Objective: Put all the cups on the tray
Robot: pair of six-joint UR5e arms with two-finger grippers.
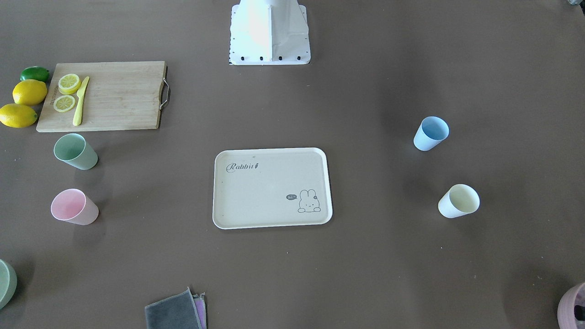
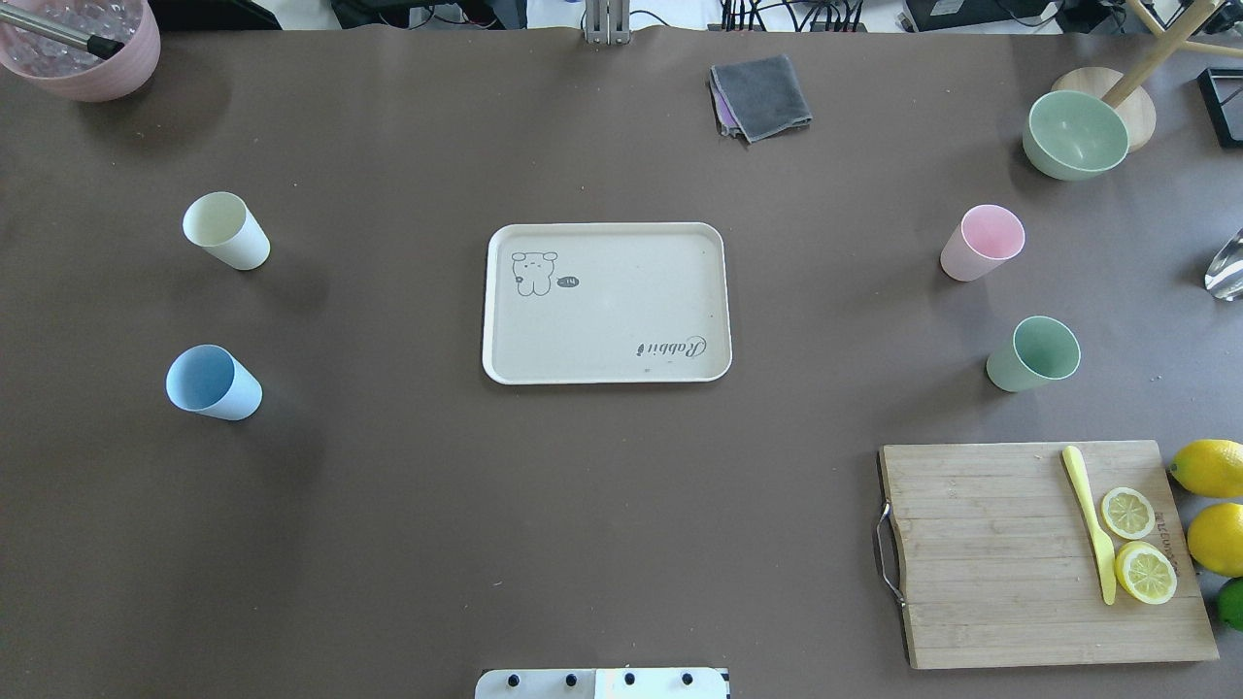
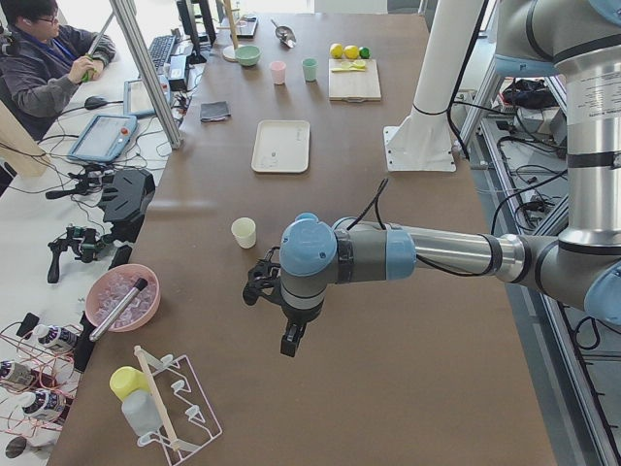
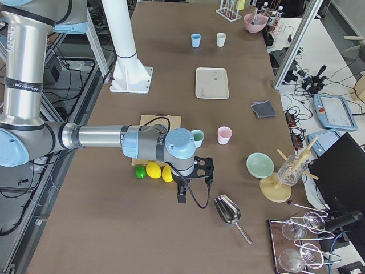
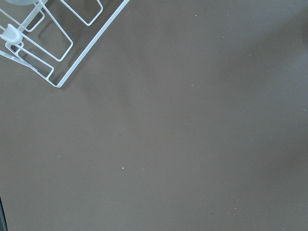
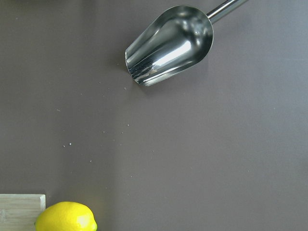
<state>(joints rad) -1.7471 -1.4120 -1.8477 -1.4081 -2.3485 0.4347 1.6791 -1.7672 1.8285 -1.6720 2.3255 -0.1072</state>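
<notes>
The cream tray (image 2: 621, 301) lies flat at the table's middle with nothing on it. All four cups stand upright on the table. The light blue cup (image 2: 212, 382) and the pale yellow cup (image 2: 225, 230) are left of the tray in the overhead view. The pink cup (image 2: 983, 243) and the sage green cup (image 2: 1034, 354) are to its right. My left gripper (image 3: 289, 342) shows only in the exterior left view, far from the cups near that table end; I cannot tell if it is open. My right gripper (image 4: 182, 197) shows only in the exterior right view, beside the lemons; I cannot tell its state.
A wooden cutting board (image 2: 1010, 553) with lemon slices and a yellow knife (image 2: 1090, 519) lies near the green cup, with lemons (image 2: 1209, 468) beside it. A green bowl (image 2: 1075, 134), a grey cloth (image 2: 760, 95) and a pink bowl (image 2: 83, 39) sit at the far edge. A metal scoop (image 6: 168, 45) and a wire rack (image 5: 53, 38) lie at the table ends.
</notes>
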